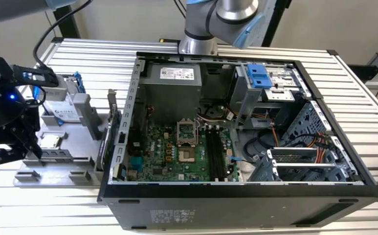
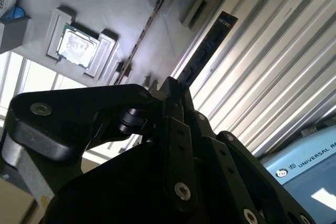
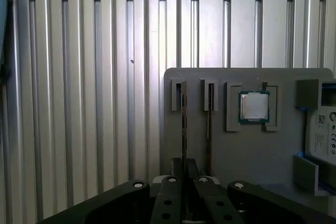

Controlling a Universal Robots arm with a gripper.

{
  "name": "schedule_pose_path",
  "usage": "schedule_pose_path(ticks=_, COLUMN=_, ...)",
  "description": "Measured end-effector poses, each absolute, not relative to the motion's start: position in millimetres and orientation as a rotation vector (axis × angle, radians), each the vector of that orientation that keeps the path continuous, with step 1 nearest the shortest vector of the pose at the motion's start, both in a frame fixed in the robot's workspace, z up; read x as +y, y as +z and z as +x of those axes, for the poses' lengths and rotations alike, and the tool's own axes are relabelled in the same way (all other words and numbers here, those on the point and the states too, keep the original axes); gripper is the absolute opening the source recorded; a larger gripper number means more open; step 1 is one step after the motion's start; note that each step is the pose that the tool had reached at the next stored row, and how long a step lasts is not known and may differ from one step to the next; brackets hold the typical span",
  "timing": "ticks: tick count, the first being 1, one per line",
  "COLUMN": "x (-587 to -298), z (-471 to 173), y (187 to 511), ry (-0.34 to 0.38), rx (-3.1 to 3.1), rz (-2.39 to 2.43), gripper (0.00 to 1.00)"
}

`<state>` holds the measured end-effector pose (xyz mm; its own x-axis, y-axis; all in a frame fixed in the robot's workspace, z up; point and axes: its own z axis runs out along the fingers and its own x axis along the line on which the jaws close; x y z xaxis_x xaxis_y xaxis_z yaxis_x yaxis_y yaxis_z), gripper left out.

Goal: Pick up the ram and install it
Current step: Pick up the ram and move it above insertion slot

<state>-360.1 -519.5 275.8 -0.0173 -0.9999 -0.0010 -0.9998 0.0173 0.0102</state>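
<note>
Barely parted jaws, tight on the ram (image 2: 207, 51); gray tray (image 3: 252, 156) beneath.

We see the ram (image 2: 210, 45) in the second wrist view as a thin, dark, long narrow board with one flat face turned toward the camera. Its near end is pinched between the tips of the gripper (image 2: 174, 86). In the first wrist view it appears edge-on as a straight thin line, along the slot nearest the edge of the gray holder (image 2: 105, 3). We cannot tell whether it has left that slot.
</note>
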Motion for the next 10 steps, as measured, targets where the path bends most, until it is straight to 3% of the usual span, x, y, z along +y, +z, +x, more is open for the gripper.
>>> schedule_pose_path(ticks=10, x=-519.5, z=-360.1, y=279.6, ry=-0.013, rx=-2.236, rz=2.198, gripper=0.00)
